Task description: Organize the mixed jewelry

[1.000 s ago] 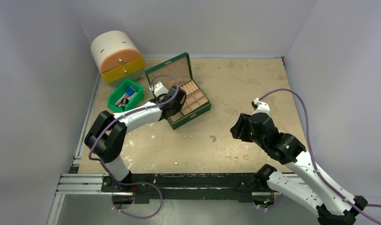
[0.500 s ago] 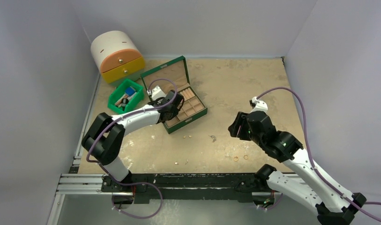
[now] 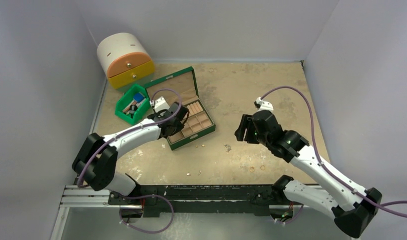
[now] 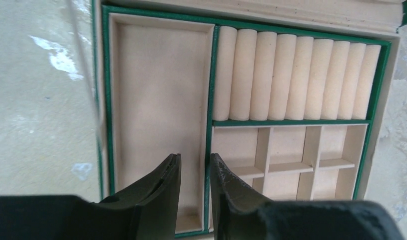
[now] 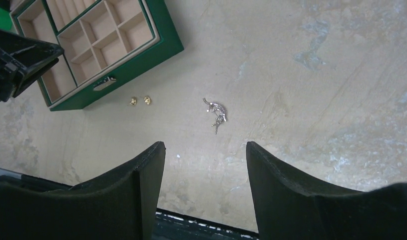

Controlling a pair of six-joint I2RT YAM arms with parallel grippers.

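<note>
Tabletop (image 3: 271, 95), left gripper (image 4: 195, 172) opening at box divider (image 4: 210, 100)

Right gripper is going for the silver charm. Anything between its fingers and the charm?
Nothing visible. In the right wrist view only bare tabletop lies between the open right gripper and the silver charm. The two gold studs lie apart from it, nearer the green jewelry box.

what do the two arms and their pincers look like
Both the left arm and right arm have white rounded shells with black joints, and a thin purple cable loops off each wrist. The left pincer and right pincer each have two black, tapered fingers with a matte, slightly grainy surface.
</note>
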